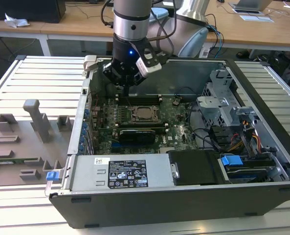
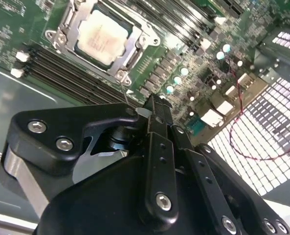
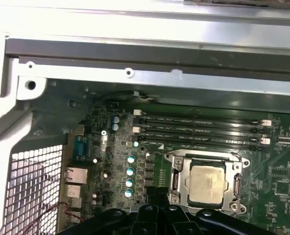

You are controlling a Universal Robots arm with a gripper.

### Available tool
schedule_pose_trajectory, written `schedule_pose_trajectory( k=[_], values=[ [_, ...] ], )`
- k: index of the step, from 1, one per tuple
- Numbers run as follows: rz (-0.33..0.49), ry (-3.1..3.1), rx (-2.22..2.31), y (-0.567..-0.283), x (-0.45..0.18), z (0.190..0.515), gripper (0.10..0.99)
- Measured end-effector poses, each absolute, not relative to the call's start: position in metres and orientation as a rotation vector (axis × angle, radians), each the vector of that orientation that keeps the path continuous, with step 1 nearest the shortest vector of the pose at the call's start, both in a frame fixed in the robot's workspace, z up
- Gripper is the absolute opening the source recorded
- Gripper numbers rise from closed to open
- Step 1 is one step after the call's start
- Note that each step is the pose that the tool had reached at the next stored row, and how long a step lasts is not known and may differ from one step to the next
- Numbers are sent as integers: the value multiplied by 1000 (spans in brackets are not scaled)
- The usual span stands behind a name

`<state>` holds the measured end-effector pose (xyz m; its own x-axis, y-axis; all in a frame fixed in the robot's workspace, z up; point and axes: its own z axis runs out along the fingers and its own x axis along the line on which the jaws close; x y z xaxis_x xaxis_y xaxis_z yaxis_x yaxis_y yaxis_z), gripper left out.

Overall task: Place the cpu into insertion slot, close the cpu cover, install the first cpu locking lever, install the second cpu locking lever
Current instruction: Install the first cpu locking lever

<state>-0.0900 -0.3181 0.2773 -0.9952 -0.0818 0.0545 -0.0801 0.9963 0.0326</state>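
I am holding my hand (image 2: 156, 104) clenched, empty, just off one corner of the insertion slot (image 2: 122, 74). The cpu (image 2: 101, 36) is lying in that slot, with the cpu cover (image 2: 137, 49) framing it.

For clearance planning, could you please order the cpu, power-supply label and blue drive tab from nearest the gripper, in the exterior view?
1. cpu, beside the gripper.
2. power-supply label, nearest the camera.
3. blue drive tab, exterior view's right.

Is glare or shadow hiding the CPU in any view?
No. First wrist view: the silvery-grey square cpu is evenly lit, while the pale metal case frame washes out white; second wrist view: pale sheen on its top, edges visible; exterior view: it lies in the case's shade.
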Motion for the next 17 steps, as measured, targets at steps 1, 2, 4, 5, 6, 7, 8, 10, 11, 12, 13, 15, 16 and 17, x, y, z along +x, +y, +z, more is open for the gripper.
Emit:
schedule_pose_trajectory(
  k=[1,2,4,5,6,7,8,10,11,12,13,15,16,17],
  values=[
    [-47,-3083,125,-317,-91,277,106],
    [-47,-3083,125,-317,-93,277,106],
    [-47,-3083,125,-316,-94,277,106],
    [-47,-3083,125,-316,-94,277,106],
    [-47,-3083,125,-315,-95,277,106],
    [-47,-3083,125,-315,-96,277,106],
    [-47,-3083,125,-315,-96,277,106],
    [-47,-3083,125,-315,-97,277,106],
    [-47,-3083,125,-315,-98,277,106],
    [-47,-3083,125,-314,-99,277,106],
    [-47,-3083,125,-314,-101,277,106],
    [-47,-3083,125,-314,-106,277,106],
    [-47,-3083,125,-314,-108,277,106],
    [-47,-3083,126,-314,-108,276,106]
  ],
)
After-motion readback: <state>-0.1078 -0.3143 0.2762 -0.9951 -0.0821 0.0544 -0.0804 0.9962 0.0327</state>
